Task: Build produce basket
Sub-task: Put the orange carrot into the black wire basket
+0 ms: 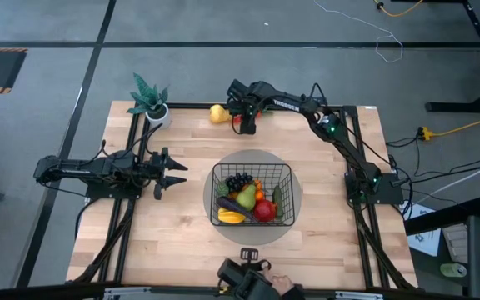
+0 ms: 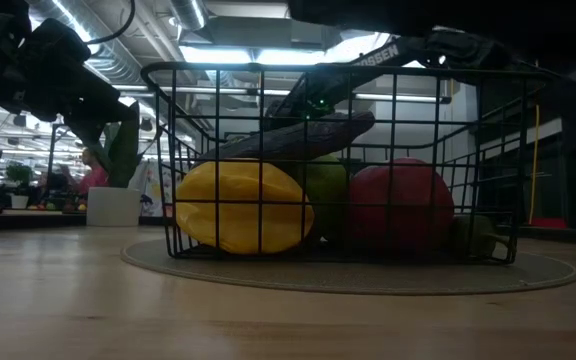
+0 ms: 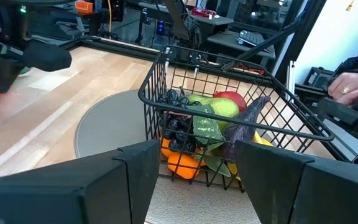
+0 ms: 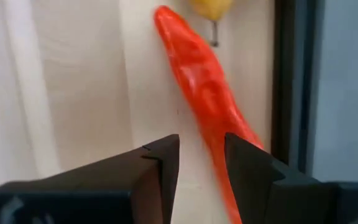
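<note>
The black wire basket (image 1: pixel 252 196) stands on a round grey mat at the table's middle. It holds dark grapes, a green pear, an orange, a red apple (image 2: pixel 400 205), a yellow mango (image 2: pixel 243 208) and a purple eggplant (image 2: pixel 298 135). A long red chili pepper (image 4: pixel 197 87) lies on the table near the far edge, beside a yellow pear (image 1: pixel 217 113). My right gripper (image 4: pixel 202 168) is open just above the chili pepper, its fingers over the thicker middle part. My left gripper (image 3: pixel 194 180) is open and empty, left of the basket. My right gripper points down at the chili pepper's thicker middle part, which runs partly under one finger. I cannot tell whether a finger touches it. The chili pepper lies flat on the table.
A small potted plant (image 1: pixel 150 100) stands at the far left corner. A black frame rail (image 4: pixel 294 81) runs along the far edge next to the chili pepper. A person's hand (image 3: pixel 353 84) shows at the near edge. Bare wood lies left and right of the mat.
</note>
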`<state>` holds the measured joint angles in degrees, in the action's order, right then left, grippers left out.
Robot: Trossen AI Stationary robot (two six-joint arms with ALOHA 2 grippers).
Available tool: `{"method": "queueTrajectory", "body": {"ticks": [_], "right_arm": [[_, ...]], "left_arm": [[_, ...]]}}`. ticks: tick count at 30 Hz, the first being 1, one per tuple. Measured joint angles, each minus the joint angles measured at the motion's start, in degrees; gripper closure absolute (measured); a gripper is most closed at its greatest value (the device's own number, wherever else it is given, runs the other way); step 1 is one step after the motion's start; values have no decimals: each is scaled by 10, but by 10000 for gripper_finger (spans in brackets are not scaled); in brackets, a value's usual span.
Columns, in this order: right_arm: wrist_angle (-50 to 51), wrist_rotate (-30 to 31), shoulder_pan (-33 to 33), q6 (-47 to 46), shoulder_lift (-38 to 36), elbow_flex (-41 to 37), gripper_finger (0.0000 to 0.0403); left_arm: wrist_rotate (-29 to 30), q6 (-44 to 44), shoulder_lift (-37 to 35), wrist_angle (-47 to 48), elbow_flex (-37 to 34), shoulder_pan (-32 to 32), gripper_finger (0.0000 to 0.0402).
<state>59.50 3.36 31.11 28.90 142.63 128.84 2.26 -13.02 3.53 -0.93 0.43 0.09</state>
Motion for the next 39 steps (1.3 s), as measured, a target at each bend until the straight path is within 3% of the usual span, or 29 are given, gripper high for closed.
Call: {"method": "queueTrajectory", "body": {"ticks": [5,12,17,22,31,39], "right_arm": [[-6,39,13,1,0,0,284],[30,45,22,5,11,4,284],[57,11,27,-1,22,5,284],[95,59,18,2,21,4,284],[228,29,18,29,21,2,284],[225,2,10,-2,21,-7,284]], "left_arm": [[0,0,0,0,0,0,207],[0,0,0,0,0,0,207],[0,0,-1,0,0,0,207],[0,0,-3,0,0,0,207],[0,0,-3,0,0,0,207],[0,0,-3,0,0,0,207]]}}
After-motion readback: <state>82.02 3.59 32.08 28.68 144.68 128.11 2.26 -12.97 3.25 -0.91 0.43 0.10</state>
